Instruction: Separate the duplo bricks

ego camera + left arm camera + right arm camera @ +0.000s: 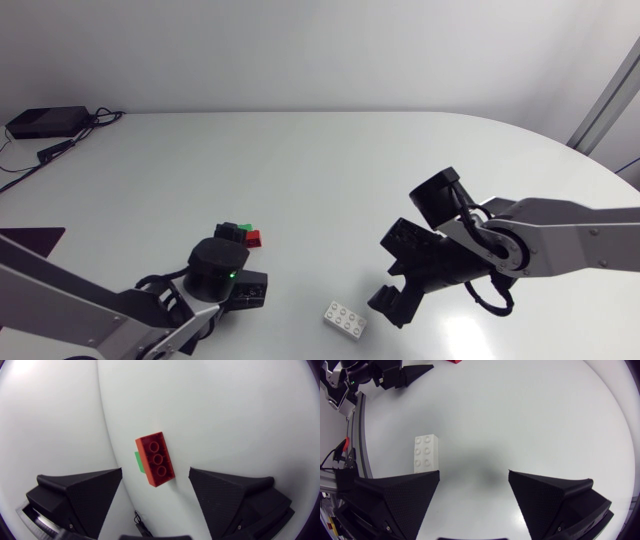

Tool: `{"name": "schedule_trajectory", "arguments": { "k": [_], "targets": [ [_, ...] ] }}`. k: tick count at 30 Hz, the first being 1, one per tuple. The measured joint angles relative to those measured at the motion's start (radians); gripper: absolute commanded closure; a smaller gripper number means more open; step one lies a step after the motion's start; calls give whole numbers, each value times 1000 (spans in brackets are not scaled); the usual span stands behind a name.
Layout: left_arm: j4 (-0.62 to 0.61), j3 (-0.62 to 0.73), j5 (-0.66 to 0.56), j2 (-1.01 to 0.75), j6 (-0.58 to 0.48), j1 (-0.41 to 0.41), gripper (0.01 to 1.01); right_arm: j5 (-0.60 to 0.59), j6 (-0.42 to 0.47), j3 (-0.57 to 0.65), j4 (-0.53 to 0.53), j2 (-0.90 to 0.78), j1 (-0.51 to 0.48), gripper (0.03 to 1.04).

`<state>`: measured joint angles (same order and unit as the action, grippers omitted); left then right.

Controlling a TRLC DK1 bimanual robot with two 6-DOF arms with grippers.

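A red duplo brick (pixel 156 459) lies on the white table with a green brick (pixel 138 461) showing at its side from underneath. My left gripper (pixel 155 485) points towards them from just in front, open, its fingers well apart and clear of the red brick. From above, the red brick (pixel 253 238) and a sliver of green (pixel 237 225) sit beside the left gripper (pixel 245 258). A white brick (pixel 345 319) lies alone near the front edge. My right gripper (pixel 392 272) is open just right of it. In the right wrist view the white brick (pixel 426 452) lies ahead of one finger of the gripper (pixel 474 485).
A black box (pixel 45 122) with cables sits at the table's back left corner. A dark flat piece (pixel 30 240) lies at the left edge. The table's front edge runs close to the white brick.
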<state>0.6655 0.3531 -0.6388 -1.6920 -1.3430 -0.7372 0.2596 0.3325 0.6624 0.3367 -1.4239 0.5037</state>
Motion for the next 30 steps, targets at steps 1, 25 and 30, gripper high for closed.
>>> {"name": "schedule_trajectory", "arguments": {
  "k": [1, 25, 30],
  "targets": [
    [-60, 2, 21, 43, 0, 14, 57, 0, 0, 0, 0, 0, 0, 70],
    [-1112, 627, 757, 48, 320, 449, 157, 0, 0, -5, 0, 2, 0, 70],
    [-1115, 627, 768, 2, 320, 449, 164, 0, 0, -6, 0, 2, 0, 70]
  ]
}}
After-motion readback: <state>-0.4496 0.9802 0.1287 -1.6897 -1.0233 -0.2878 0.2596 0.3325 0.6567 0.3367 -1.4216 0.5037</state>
